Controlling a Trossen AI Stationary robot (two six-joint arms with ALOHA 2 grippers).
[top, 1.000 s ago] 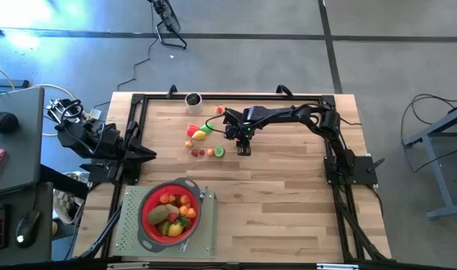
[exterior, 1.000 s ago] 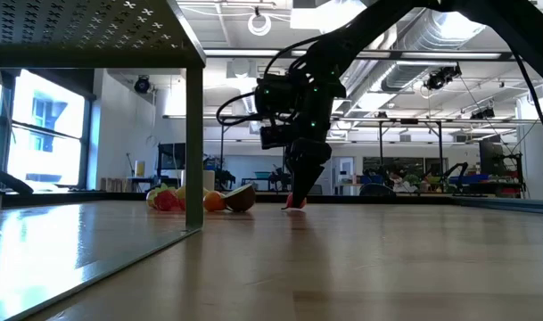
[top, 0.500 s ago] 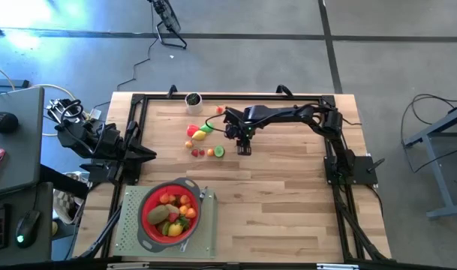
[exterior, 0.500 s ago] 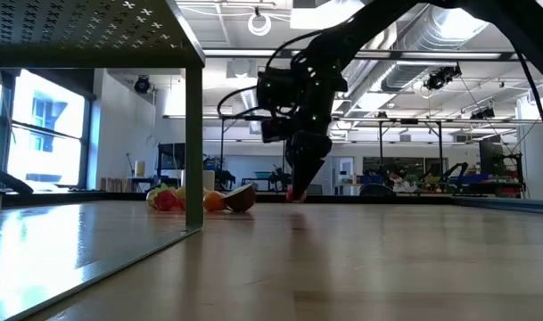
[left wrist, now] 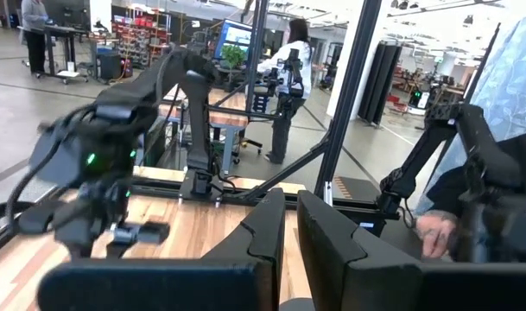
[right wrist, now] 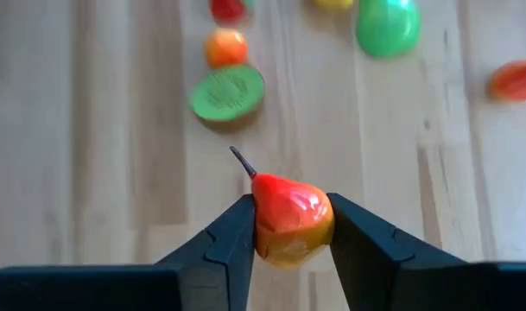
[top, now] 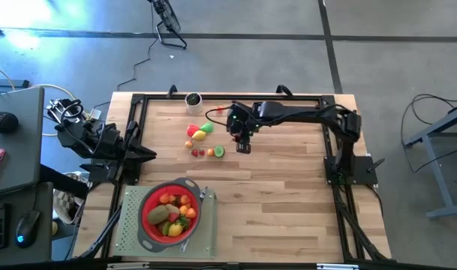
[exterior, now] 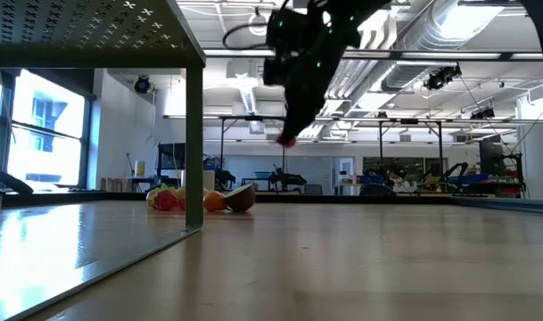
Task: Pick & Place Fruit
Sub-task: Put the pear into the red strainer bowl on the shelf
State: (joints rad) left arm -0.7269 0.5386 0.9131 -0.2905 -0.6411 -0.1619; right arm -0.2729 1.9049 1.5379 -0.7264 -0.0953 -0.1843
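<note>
Held red-orange toy fruit [right wrist: 290, 218]: glossy, smooth plastic look. Table [top: 288, 195]: pale planked wood, matt. Gripper fingers [right wrist: 224, 246]: matt black.

A grey concrete floor [top: 236, 19] surrounded the wooden table [top: 288, 195]. Beyond it, windows [exterior: 39, 125] lit a hall with ceiling ducts [exterior: 431, 36].

Red-and-yellow fruit [right wrist: 288, 220], green slice [right wrist: 227, 92], red strainer [top: 148, 222], pale wood table [top: 288, 195].
</note>
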